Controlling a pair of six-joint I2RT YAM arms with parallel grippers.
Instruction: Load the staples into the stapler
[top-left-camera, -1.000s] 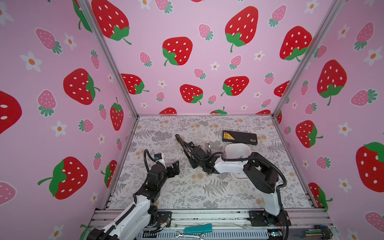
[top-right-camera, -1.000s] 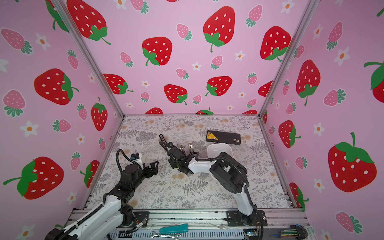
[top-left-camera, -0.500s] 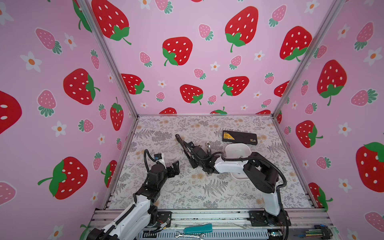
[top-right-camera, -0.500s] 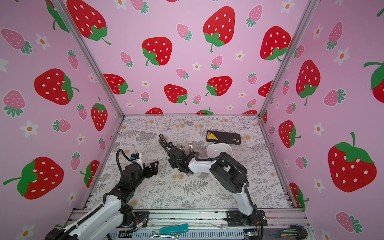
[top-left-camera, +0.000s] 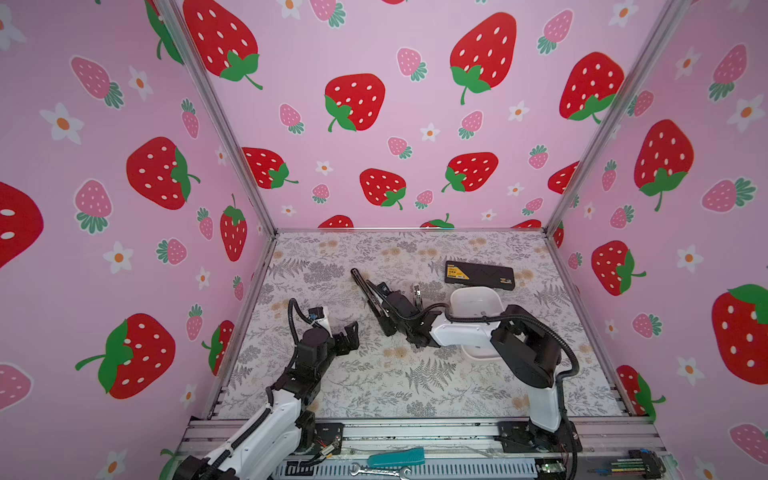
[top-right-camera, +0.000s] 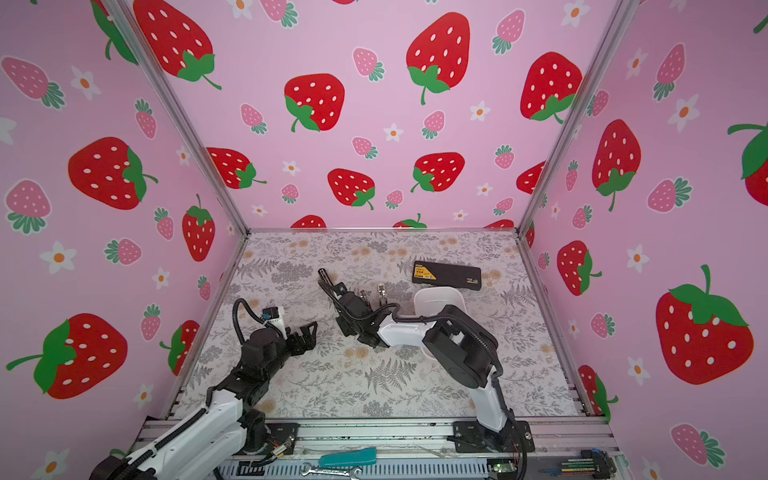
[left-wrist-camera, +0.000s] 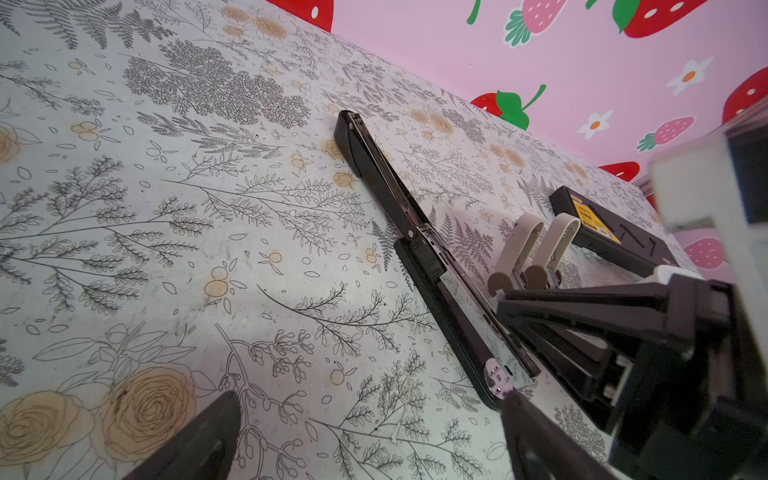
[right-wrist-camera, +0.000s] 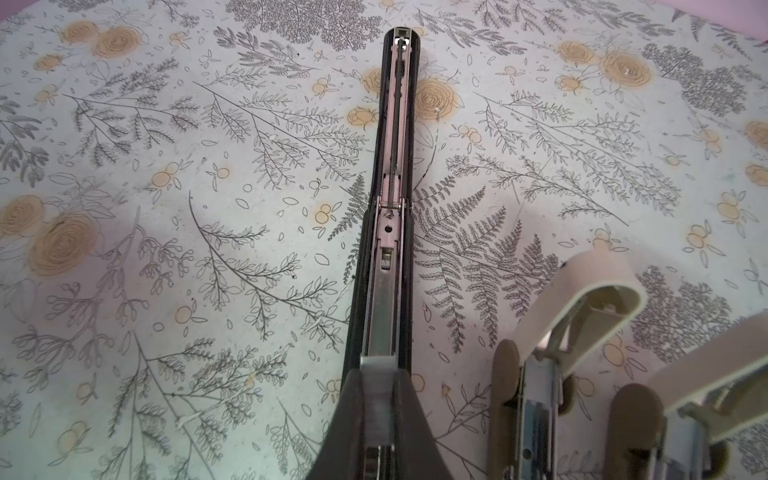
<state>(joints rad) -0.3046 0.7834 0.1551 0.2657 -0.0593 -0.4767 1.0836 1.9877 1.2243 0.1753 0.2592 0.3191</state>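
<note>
**A:** Which step is this?

**B:** The insert, I'd say. The stapler (top-left-camera: 365, 286) lies opened flat on the tabletop (top-left-camera: 374, 386), a little left of centre. Its lid end points far-left and its channel faces up.

**A:** And the staples?

**B:** The staples (right-wrist-camera: 376, 386) are one grey strip, pinched in the right claw (right-wrist-camera: 376, 374). That claw is clenched on them right over the near end of the channel. The right wrist view looks straight down the rail, and the strip sits in line with it.

**A:** Are they seated?

**B:** I can't tell whether they touch the rail, or which way their legs face. Farther along, the channel shows bare metal up to the hinge, so nothing is loaded there yet.

**A:** What about the left claw?

**B:** The left claw (top-left-camera: 351, 334) is released, fingers spread wide, grasping nothing. It hangs near-left of the stapler, apart from it.

**A:** What does the next move call for?

**B:** My guess is a short, square descent so the strip drops between the channel walls, and then letting go. The slot is narrow, so a slight twist would probably hang the strip on a wall. The body lies loose and may skid if pushed. The left claw could pin it down, then fold the lid over afterwards.

**A:** Is anything crowding it?

**B:** The beige staplers (right-wrist-camera: 582, 299), two of them, stand open just right of the right claw. A sideways drift that way could knock them.
</note>
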